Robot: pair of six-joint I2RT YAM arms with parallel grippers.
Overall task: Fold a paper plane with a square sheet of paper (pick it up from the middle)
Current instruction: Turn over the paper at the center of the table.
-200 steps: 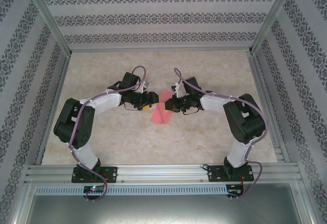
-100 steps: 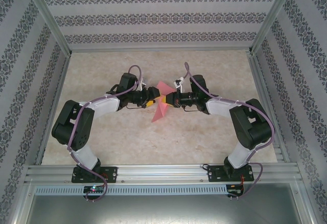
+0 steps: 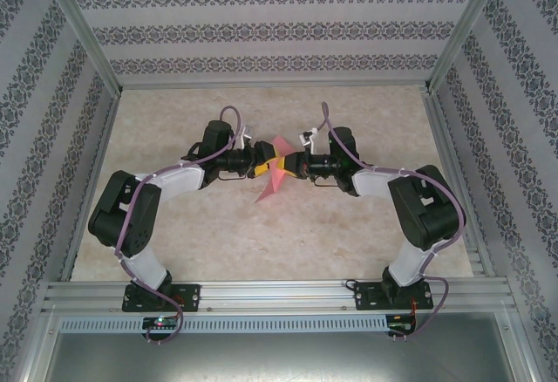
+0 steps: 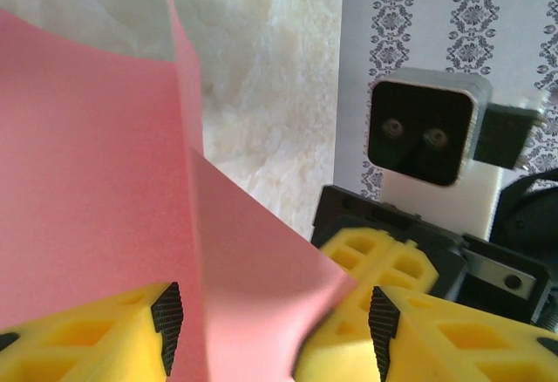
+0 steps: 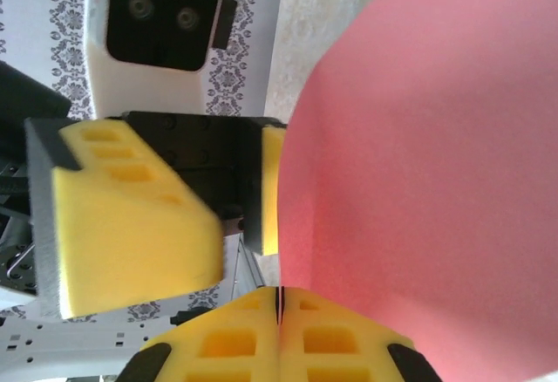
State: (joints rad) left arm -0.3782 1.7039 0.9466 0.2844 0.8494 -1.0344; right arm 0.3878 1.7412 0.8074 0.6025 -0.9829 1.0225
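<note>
Paper sheet (image 3: 272,186) has risen higher above table (image 3: 218,242); right gripper (image 3: 293,166) pinches it, left gripper (image 3: 261,169) straddles it spread, crease pending.

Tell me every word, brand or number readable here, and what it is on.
None can be read. The pink paper is plain, the yellow fingers carry no marks, and the wallpaper bears only an ornamental pattern. Anything on the arm bases is too small to tell.

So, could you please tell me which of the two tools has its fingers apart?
The left tool: its yellow fingers stand apart with the pink paper between them, while the right tool has its fingers pressed together.
</note>
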